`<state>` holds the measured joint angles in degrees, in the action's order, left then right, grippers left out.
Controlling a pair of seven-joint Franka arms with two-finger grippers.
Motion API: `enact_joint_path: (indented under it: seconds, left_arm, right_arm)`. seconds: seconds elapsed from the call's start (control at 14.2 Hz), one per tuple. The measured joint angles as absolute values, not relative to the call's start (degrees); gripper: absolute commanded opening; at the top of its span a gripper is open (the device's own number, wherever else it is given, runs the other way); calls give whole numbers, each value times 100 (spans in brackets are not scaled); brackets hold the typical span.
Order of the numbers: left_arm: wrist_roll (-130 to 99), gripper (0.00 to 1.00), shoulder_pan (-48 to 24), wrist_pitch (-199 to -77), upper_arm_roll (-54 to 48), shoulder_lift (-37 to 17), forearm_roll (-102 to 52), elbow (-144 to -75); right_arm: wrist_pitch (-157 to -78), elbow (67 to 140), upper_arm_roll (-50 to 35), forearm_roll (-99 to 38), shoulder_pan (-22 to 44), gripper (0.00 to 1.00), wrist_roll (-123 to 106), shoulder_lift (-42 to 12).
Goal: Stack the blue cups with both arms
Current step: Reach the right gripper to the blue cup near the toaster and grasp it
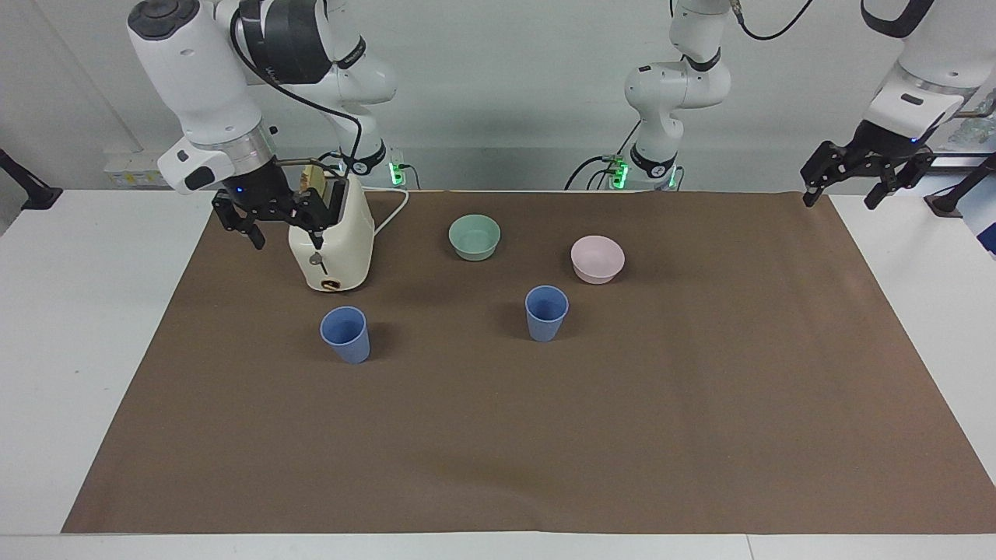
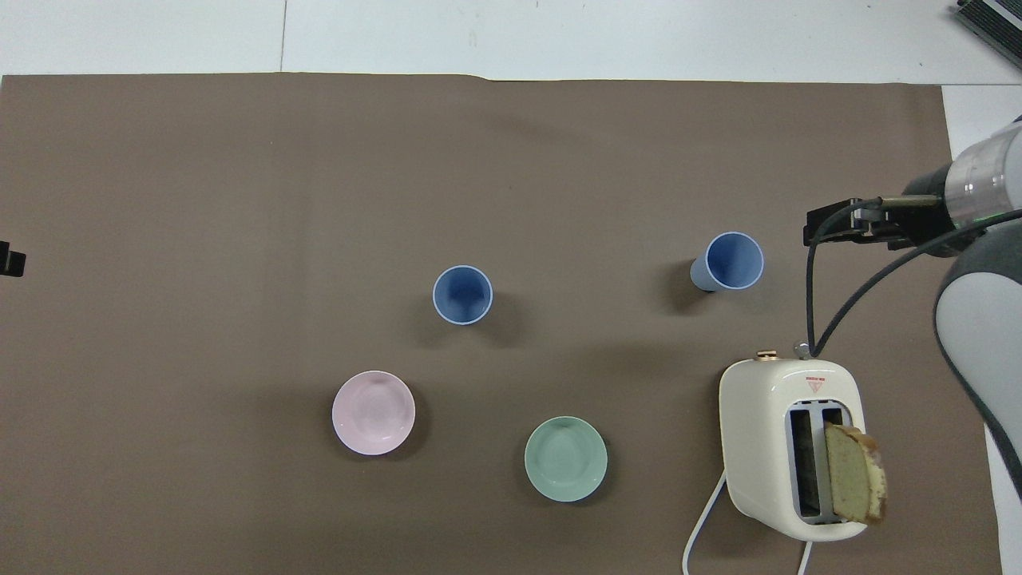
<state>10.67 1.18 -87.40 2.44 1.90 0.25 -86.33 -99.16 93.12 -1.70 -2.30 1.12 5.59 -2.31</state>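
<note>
Two blue cups stand upright and apart on the brown mat. One cup [image 1: 546, 313] [image 2: 462, 295] is near the middle of the mat. The other cup [image 1: 345, 334] [image 2: 728, 262] is toward the right arm's end, farther from the robots than the toaster. My left gripper [image 1: 844, 189] is open and empty, raised over the mat's edge at the left arm's end; only its tip [image 2: 9, 262] shows in the overhead view. My right gripper [image 1: 286, 232] [image 2: 822, 226] is open and empty, in the air beside the toaster.
A cream toaster [image 1: 331, 249] [image 2: 786, 447] with a slice of bread [image 2: 854, 483] stands at the right arm's end. A mint-green bowl [image 1: 475, 236] [image 2: 565, 458] and a pink bowl [image 1: 597, 258] [image 2: 374, 412] sit nearer the robots than the cups. The brown mat [image 1: 545, 435] covers the table.
</note>
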Motion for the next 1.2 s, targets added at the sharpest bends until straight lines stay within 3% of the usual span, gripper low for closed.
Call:
enact_joint_path:
  seconds: [0.49, 0.7, 1.2]
  left_arm:
    - [1065, 100, 321, -8435, 242, 80, -308, -8535]
    - [1065, 100, 346, -8402, 231, 91, -317, -8514]
    - [1055, 100, 346, -8362, 215, 96, -318, -8512]
  right_arm:
    - [-9939, 9333, -170, -230, 112, 100, 559, -232]
    - [-10362, 9595, -176, -231, 114, 100, 559, -282]
    - [-11563, 9931, -208, -232, 202, 100, 554, -1149]
